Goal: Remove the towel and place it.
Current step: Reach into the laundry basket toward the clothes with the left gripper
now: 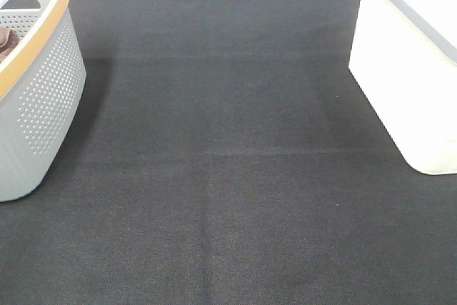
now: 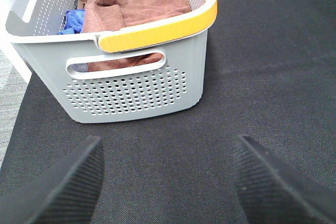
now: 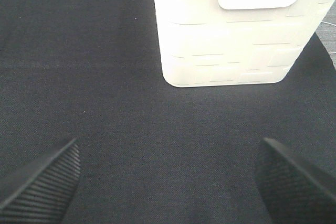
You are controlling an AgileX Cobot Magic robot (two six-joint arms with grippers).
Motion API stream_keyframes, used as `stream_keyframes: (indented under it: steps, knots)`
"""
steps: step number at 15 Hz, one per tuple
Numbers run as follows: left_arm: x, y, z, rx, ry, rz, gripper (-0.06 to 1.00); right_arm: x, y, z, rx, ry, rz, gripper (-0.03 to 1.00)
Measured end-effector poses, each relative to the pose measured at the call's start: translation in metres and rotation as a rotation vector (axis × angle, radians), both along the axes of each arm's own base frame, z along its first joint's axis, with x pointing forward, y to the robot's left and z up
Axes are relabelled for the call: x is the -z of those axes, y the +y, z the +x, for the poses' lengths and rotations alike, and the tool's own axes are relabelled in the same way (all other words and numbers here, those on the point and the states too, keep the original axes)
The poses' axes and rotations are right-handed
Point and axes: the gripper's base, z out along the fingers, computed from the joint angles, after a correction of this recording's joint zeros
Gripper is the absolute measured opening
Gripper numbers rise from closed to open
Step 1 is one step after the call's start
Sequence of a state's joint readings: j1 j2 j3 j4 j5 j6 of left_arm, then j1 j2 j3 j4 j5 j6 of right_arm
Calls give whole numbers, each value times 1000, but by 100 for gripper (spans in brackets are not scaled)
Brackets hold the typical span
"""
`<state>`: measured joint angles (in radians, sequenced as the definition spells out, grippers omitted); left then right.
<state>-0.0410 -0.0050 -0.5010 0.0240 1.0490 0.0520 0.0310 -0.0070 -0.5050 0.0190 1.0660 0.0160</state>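
The rust-brown towel (image 2: pixel 147 1) lies crumpled inside the grey perforated basket (image 2: pixel 131 93), which has a yellow-orange rim. More brown cloth shows through the basket's handle slot. In the exterior high view only a sliver of brown cloth (image 1: pixel 6 42) shows in that basket (image 1: pixel 39 98) at the far left. My left gripper (image 2: pixel 168 182) is open over the black mat, short of the basket's near wall, with nothing between its fingers (image 2: pixel 63 187). My right gripper (image 3: pixel 168 182) is open too, empty, facing the white basket (image 3: pixel 226 35). Neither gripper appears in the exterior high view.
A blue cloth (image 2: pixel 73 20) sits beside the towel in the grey basket. The white basket (image 1: pixel 407 69) with a grey rim stands at the right edge of the table. A black mat (image 1: pixel 228 176) covers the table between the two baskets.
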Motion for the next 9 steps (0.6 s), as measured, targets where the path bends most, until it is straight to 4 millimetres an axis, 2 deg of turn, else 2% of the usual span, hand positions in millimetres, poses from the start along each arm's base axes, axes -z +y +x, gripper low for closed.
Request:
stream_keyframes:
  steps: [9]
  knots:
    - [0, 0, 0, 0, 0, 0, 66, 0, 0, 0, 0, 0, 0, 85]
